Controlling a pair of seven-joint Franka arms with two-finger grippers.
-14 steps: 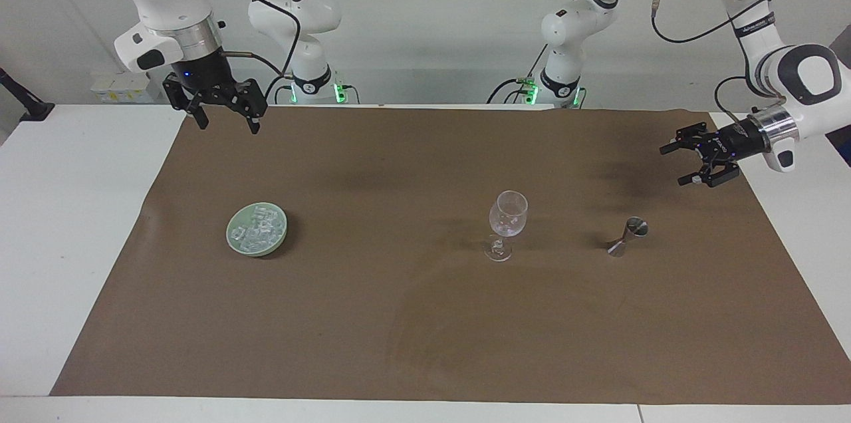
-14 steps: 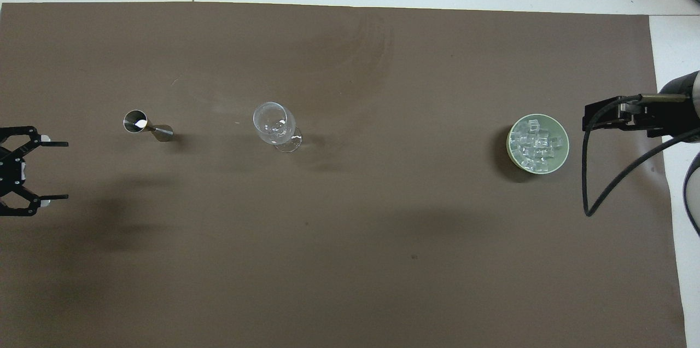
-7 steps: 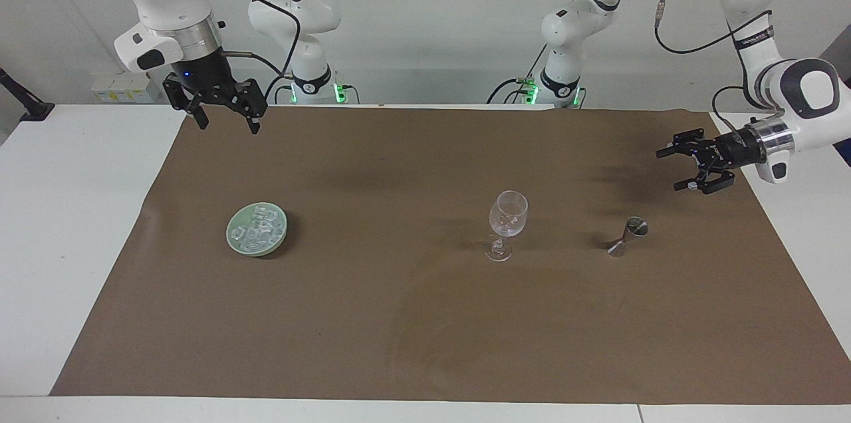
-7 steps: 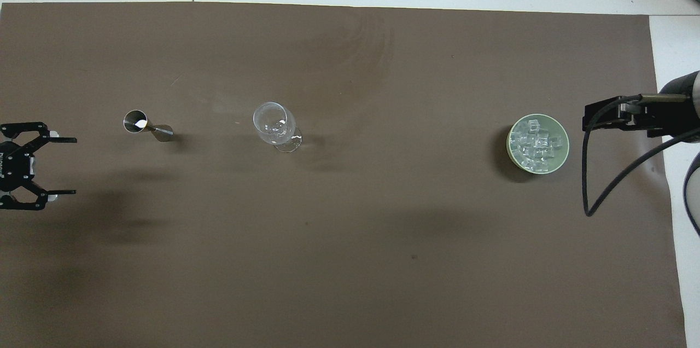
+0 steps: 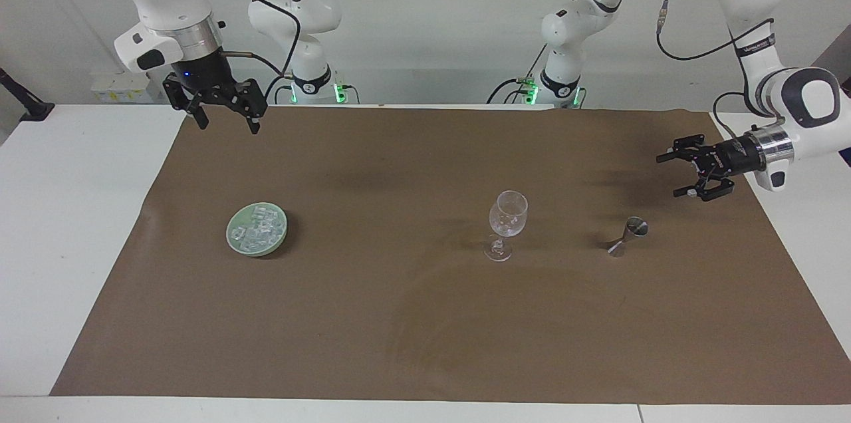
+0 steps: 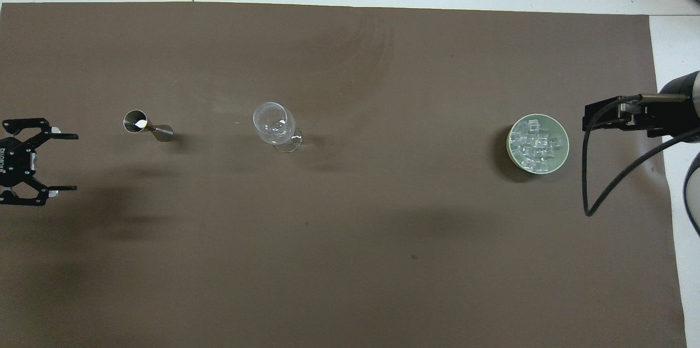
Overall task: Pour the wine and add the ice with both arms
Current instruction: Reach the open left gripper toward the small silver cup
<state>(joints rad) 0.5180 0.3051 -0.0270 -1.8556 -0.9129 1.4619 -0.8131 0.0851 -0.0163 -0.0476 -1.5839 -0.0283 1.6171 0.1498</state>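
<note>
A clear wine glass (image 5: pixel 508 213) (image 6: pixel 270 122) stands upright on the brown mat. Beside it, toward the left arm's end, stands a small metal jigger (image 5: pixel 628 237) (image 6: pixel 143 125). No wine is in view, and I cannot tell what the jigger's cup holds. The ice (image 5: pixel 256 227) (image 6: pixel 533 143) is heaped in a pale green dish (image 5: pixel 230 237) (image 6: pixel 563 137) toward the right arm's end. My left gripper (image 5: pixel 668 175) (image 6: pixel 75 162) hangs open and sideways over the mat's end near the jigger, apart from it. My right gripper (image 5: pixel 225 118) waits open and empty, high over the mat's corner.
The brown mat (image 5: pixel 425 316) covers most of the white table (image 5: pixel 66 223), with bare white strips at both ends. A black cable (image 6: pixel 588 195) loops down from the right arm's wrist beside the dish.
The left gripper has sunk a little and edged toward the jigger, staying open. The right arm, glass, jigger and dish have not moved.
</note>
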